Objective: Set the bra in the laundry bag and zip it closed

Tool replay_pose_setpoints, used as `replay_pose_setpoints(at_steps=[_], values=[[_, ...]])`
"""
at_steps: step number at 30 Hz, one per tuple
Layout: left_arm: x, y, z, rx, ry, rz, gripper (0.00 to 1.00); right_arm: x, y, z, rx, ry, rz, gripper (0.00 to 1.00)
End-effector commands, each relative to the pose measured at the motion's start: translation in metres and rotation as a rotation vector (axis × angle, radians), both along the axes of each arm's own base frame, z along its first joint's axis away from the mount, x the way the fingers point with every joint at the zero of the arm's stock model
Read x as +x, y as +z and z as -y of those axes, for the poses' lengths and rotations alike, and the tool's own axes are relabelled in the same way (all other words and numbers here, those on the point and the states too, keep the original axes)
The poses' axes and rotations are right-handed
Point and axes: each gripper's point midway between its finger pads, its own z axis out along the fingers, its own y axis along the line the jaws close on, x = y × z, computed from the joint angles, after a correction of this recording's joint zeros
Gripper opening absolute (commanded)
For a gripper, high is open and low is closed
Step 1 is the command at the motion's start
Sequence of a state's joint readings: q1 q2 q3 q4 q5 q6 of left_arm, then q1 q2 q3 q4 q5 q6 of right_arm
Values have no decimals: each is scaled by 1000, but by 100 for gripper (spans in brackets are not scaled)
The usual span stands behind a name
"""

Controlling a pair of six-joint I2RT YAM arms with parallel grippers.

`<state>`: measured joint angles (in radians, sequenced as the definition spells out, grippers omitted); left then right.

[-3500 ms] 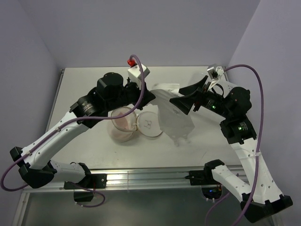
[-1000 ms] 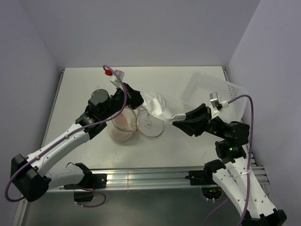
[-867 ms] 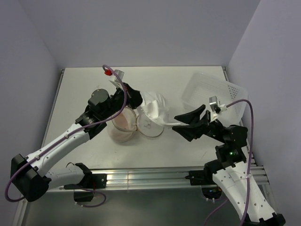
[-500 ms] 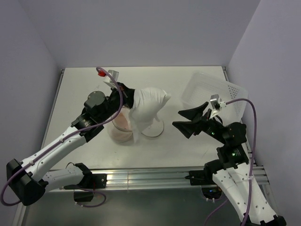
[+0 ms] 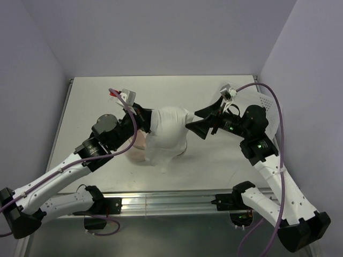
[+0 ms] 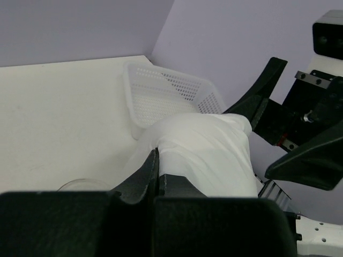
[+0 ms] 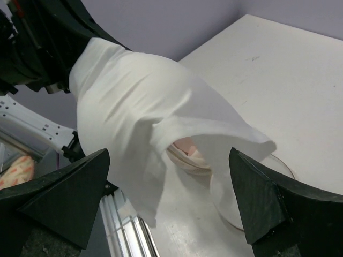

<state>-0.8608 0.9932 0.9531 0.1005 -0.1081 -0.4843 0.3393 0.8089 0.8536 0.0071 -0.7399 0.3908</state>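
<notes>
No legible text, label, brand, number or sign on anything in any view.

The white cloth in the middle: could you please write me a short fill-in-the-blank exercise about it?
The white cloth is pinched in the left gripper, whose jaws are ___.
The right gripper stands wide ___, holding nothing.
Behind the cloth in the left wrist view lies a perforated plastic ___.
Missing: shut; open; bin.

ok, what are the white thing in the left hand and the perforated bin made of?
The white cloth: soft fabric, matte, since it drapes and folds loosely. Whether it is woven or knit can't be told. The perforated bin: stiff whitish plastic, possibly translucent, with a regular grid of small holes and a moulded rim.
</notes>
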Motion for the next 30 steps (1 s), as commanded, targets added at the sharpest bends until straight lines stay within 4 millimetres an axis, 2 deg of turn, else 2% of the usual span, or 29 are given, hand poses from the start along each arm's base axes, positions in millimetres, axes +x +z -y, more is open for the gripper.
replay_pose_setpoints(at_steps=[1, 2, 6, 7, 11, 17, 20, 21, 23, 24, 25, 26, 28, 29, 30], values=[[-10, 20, -14, -26, 8, 75, 0, -8, 16, -8, -34, 96, 97, 100], [-11, 22, -15, -27, 7, 78, 0, -10, 20, -11, -19, 123, 127, 100], [-17, 21, -9, -36, -39, 69, 0, -1, 9, -15, -36, 116, 99, 100], [-20, 20, -7, -36, -58, 67, 0, -1, 11, -14, -40, 111, 108, 100], [-24, 23, -5, -42, -78, 69, 0, -13, 21, -21, -18, 202, 154, 100], [-29, 27, -4, -51, -103, 71, 0, -18, 19, -31, 17, 314, 177, 97], [-34, 25, -2, -53, -135, 60, 0, -21, 19, -34, 29, 362, 152, 79], [-35, 24, -2, -51, -135, 53, 0, -23, 20, -35, 36, 371, 141, 65], [-35, 24, -5, -46, -126, 52, 0, -25, 24, -34, 44, 375, 158, 46], [-35, 21, -7, -32, -118, 42, 0, -27, 24, -34, 51, 381, 151, 28], [-35, 18, -8, -28, -118, 35, 0, -28, 26, -34, 57, 385, 150, 20], [-38, 20, -11, -32, -118, 37, 1, -29, 27, -34, 65, 387, 141, 8], [-40, 14, -13, -24, -119, 28, 14, -26, 28, -34, 69, 379, 126, 0], [-42, 15, -17, -22, -117, 32, 33, -25, 28, -33, 70, 376, 123, 0], [-44, 15, -18, -18, -116, 32, 40, -25, 26, -33, 75, 376, 106, 0]])
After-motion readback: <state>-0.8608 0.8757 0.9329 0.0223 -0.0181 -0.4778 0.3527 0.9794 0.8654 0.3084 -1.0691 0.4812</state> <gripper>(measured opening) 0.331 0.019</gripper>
